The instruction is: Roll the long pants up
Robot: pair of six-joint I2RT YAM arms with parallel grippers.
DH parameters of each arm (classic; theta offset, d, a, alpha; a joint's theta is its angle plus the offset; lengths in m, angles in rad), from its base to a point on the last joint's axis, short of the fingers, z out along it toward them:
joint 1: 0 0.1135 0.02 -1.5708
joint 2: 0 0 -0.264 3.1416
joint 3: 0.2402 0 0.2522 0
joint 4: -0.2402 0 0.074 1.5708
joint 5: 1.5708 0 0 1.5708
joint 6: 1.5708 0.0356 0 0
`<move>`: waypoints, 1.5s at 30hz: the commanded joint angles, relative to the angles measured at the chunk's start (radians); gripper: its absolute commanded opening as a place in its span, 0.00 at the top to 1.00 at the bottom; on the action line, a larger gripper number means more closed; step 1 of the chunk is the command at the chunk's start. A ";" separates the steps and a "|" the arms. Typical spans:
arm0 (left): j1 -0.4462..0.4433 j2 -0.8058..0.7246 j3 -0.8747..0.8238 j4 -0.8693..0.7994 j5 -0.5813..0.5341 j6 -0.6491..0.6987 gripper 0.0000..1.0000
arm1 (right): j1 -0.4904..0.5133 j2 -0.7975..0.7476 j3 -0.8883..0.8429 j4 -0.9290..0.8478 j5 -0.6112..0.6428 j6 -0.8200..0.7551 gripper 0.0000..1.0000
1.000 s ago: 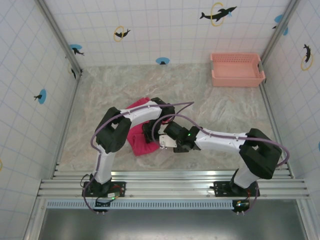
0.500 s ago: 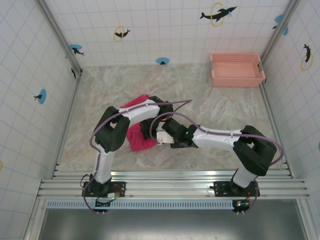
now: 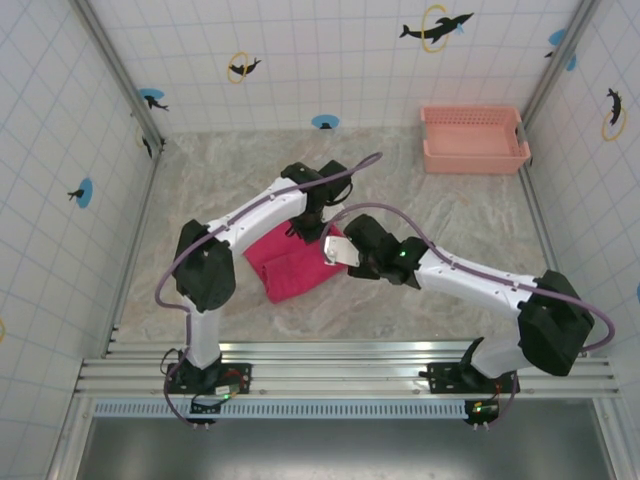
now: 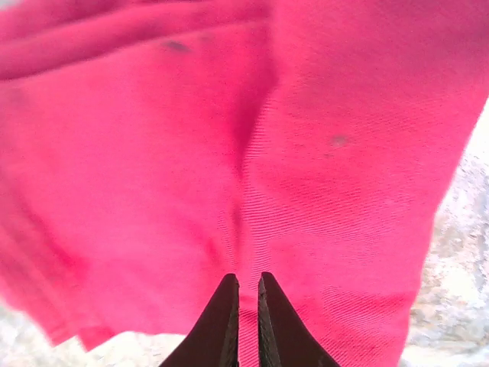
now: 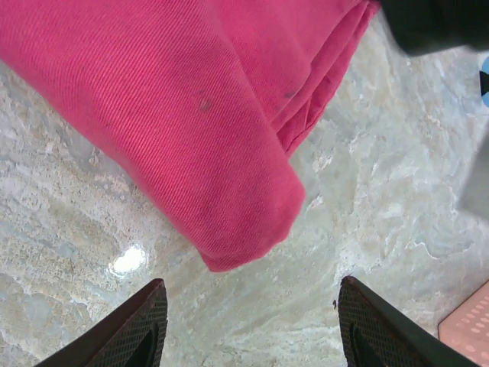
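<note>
A: Nearest the bases first. How does the right gripper (image 5: 256, 325) stand?

B: Its jaws are wide apart and hold nothing. It hangs over the marbled bench (image 3: 440, 215), just short of the rounded, folded end of the cloth.

A: And the long pants (image 3: 290, 268) themselves?

B: They lie in a compact magenta-red bundle of several layers on the bench, left of centre, between the two arms. The right gripper is at the bundle's right end.

A: The left gripper (image 4: 246, 306)?

B: It is above the far edge of the bundle. Its jaws are drawn almost together, holding nothing, and a crease runs away from their tips across the fabric.

A: Anything beyond that?

B: A pale pink basket (image 3: 475, 140) stands in the far right corner, well apart from the pants and both grippers.
</note>
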 commanded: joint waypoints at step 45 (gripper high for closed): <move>0.548 0.182 0.147 -0.074 0.342 -0.358 0.93 | 0.077 0.561 0.223 0.209 0.019 -0.139 0.26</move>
